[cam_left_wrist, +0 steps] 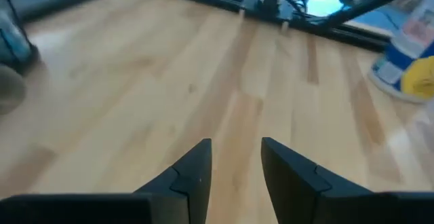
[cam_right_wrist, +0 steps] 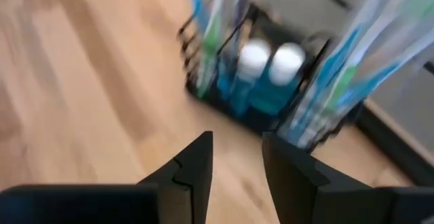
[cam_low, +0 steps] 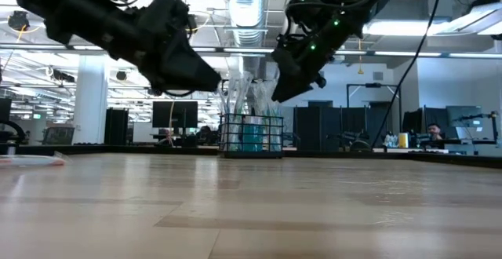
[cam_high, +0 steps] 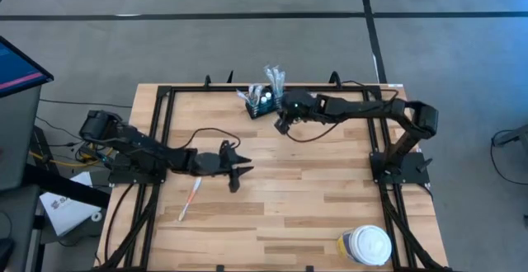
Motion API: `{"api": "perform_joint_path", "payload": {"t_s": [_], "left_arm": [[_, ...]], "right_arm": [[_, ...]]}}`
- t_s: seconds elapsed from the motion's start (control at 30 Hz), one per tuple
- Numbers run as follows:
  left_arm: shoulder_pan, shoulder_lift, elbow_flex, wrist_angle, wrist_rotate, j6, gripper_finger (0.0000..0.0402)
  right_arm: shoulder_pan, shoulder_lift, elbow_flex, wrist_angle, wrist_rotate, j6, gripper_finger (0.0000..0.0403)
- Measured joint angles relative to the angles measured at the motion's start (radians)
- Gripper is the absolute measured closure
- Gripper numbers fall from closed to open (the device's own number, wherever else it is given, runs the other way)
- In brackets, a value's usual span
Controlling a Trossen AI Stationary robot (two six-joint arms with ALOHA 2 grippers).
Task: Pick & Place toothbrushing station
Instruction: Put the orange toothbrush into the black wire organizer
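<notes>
White-lidded jar (cam_high: 365,245) at table's near edge, unseen from low view

overhead, table-level, two close wrist views

Grey floor (cam_high: 247,49) is seen around the wooden table (cam_high: 313,198), crossed by dark lines toward 12 and 1 o'clock. An open office is seen beyond: exposed ducts (cam_low: 243,8), strip lights (cam_low: 408,27), a white column (cam_low: 90,94), dark monitors (cam_low: 174,114), seated people (cam_low: 433,133).
</notes>
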Motion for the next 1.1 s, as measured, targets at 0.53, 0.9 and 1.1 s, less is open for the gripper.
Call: {"api": "perform_joint_path", "payload": {"t_s": [0.53,0.9,1.1], "left_arm": [[-0.196,-0.367,0.0,-0.692,0.118,-0.618,0.028],[-0.298,-0.415,0.0,-0.963,0.417,-0.79,0.028],[-0.341,-0.415,0.0,-1.05,0.55,-0.792,0.0285]], "right_arm": [[0.254,0.015,-0.001,-0.193,0.0,0.087,0.0285],[0.43,0.015,-0.001,-0.183,0.001,0.148,0.0285],[0.501,0.015,-0.001,-0.182,0.046,0.184,0.0285]]}}
